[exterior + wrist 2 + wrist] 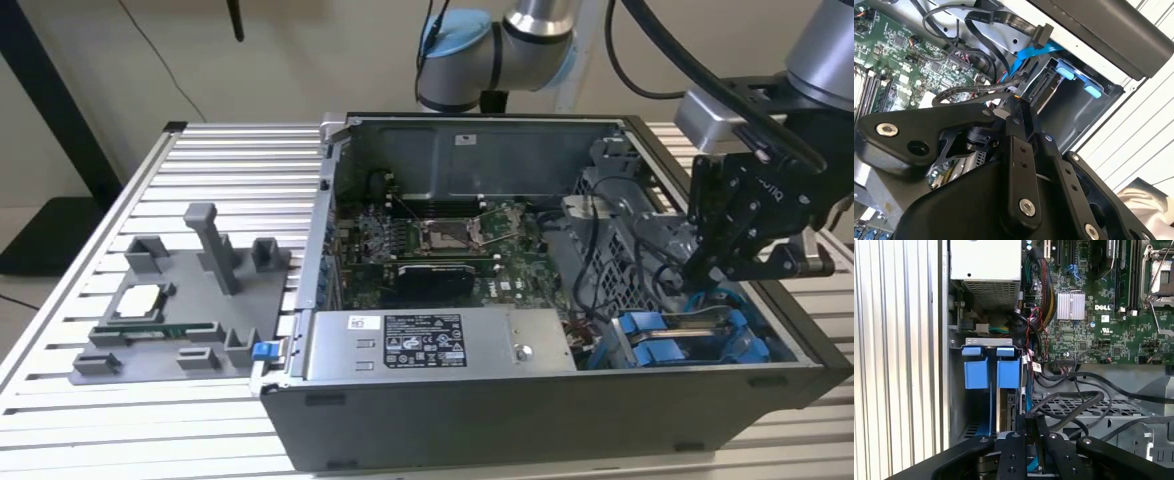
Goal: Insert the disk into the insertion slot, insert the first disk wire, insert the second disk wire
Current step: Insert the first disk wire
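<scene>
Lying open on the slatted tabletop (pixel 200 150), the computer case (pixel 534 420) has a grey power-supply box (pixel 427 345) against its nearest wall. Next to that box, in the case's near corner on the exterior view's right, the disk (pixel 1044 85) sits on edge inside the drive bay, clipped in its blue carrier (pixel 1008 371). The tool (pixel 694 275) hangs just above this corner of the case. In both wrist views its fingers (pixel 1030 422) are drawn together, with the tips close to looping black cables (pixel 1074 400). Whether a cable is pinched between them cannot be told. Deeper in the case lies the green motherboard (pixel 454 240). Beyond the case's far wall rises the arm's blue-capped joint (pixel 467 50).
</scene>
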`<state>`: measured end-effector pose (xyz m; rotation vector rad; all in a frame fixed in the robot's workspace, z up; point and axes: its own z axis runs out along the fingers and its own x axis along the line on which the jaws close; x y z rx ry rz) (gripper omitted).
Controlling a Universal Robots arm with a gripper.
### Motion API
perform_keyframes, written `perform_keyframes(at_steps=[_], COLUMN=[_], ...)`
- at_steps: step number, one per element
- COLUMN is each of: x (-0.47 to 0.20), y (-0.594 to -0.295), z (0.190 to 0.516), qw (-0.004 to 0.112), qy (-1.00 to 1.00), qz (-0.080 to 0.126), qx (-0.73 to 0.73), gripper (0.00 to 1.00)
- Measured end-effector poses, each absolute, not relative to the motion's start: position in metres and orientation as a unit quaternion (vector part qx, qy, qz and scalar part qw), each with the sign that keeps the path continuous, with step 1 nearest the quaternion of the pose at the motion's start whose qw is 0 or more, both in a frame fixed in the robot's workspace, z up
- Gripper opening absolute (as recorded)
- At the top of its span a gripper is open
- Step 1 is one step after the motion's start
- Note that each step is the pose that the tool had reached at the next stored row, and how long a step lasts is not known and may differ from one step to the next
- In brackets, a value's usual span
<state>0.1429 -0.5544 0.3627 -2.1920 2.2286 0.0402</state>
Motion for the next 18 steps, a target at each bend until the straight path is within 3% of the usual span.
perform_keyframes(at_steps=[18], x=[0.1512], y=[-0.5633], z=[0.3577], qw=[0.007], qy=[0.713], qz=[0.013], qx=[-0.701], gripper=[0.0])
